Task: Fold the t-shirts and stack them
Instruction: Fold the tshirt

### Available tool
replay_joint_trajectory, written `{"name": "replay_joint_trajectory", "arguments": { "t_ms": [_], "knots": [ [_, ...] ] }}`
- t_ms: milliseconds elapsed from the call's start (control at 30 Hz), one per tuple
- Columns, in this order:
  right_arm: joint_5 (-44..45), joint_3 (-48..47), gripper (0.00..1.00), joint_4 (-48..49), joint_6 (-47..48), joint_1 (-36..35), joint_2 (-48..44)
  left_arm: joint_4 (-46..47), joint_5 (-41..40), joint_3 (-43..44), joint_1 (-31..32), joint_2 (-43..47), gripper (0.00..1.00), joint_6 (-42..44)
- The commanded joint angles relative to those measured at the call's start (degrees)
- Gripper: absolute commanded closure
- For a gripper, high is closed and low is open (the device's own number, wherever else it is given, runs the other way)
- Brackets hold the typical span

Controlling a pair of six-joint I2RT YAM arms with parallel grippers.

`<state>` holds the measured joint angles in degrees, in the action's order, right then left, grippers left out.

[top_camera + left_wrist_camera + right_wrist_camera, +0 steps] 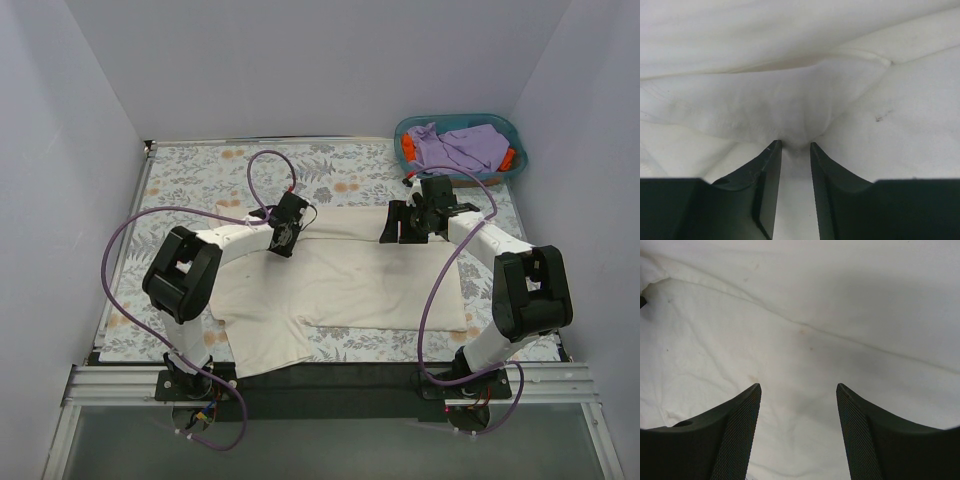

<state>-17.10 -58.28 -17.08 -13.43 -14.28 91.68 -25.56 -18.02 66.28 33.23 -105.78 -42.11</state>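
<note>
Closing left gripper [796, 145]: I am bringing my jaws together on a fold of the cream t-shirt [790, 100].
Right gripper [798, 386]: I am holding my jaws apart over it.
Cream t-shirt: lying spread at centre, basket [458, 118] at one o'clock.

I see the cream t-shirt [340, 285], plain apart from faint brownish specks. Under the t-shirt, the surface [200, 175] carries a grey-green fern print with orange blotches on white. Beyond the t-shirt, a teal basket [517, 133] holds a lavender-purple garment [460, 148] and an orange-red garment [408, 150]. The left end effector [796, 146] and right end effector [798, 387] are black, and the cables [108, 250] are purple.
</note>
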Motion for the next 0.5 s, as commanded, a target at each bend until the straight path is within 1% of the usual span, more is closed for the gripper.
{"name": "replay_joint_trajectory", "arguments": {
  "t_ms": [0, 100, 167, 200, 233, 267, 367, 433, 467],
  "knots": [
    [-0.7, -1.7, 0.43, -0.7, 0.6, 0.0, -0.1, 1.6, -1.5, 1.9, 0.3, 0.0, 0.72, 0.8],
    [-0.7, -1.7, 0.43, -0.7, 0.7, -0.1, 0.1, 1.6, -1.7, 1.9, 0.3, -0.2, 0.79, 0.8],
    [-0.7, -1.7, 0.43, -0.7, 0.7, 0.0, 0.2, 1.5, -1.5, 1.8, 0.3, -0.2, 0.87, 0.9],
    [-0.7, -1.7, 0.43, -0.7, 0.6, -0.1, 0.3, 1.4, -1.5, 1.8, 0.3, 0.0, 0.93, 0.8],
    [-0.7, -1.7, 0.43, -0.7, 0.7, 0.0, 0.3, 1.3, -1.4, 1.8, 0.3, 0.2, 0.95, 0.7],
    [-0.7, -1.7, 0.43, -0.7, 0.7, 0.0, 0.2, 1.1, -0.8, 1.7, 0.3, 0.5, 1.0, 0.7],
    [-0.6, -1.8, 0.43, -0.7, 0.7, 0.0, 0.0, -0.1, 0.8, 2.3, 0.5, 2.2, 1.0, -0.3],
    [-0.5, -1.8, 0.43, -0.7, 0.6, -0.1, -0.1, -2.5, 2.9, 3.3, 1.0, 3.6, 1.0, -1.7],
    [-0.2, -1.7, 0.43, -0.7, 0.6, 0.0, -0.2, -5.1, 4.0, 3.9, 1.2, 3.9, 1.0, -2.6]
  ]
}}
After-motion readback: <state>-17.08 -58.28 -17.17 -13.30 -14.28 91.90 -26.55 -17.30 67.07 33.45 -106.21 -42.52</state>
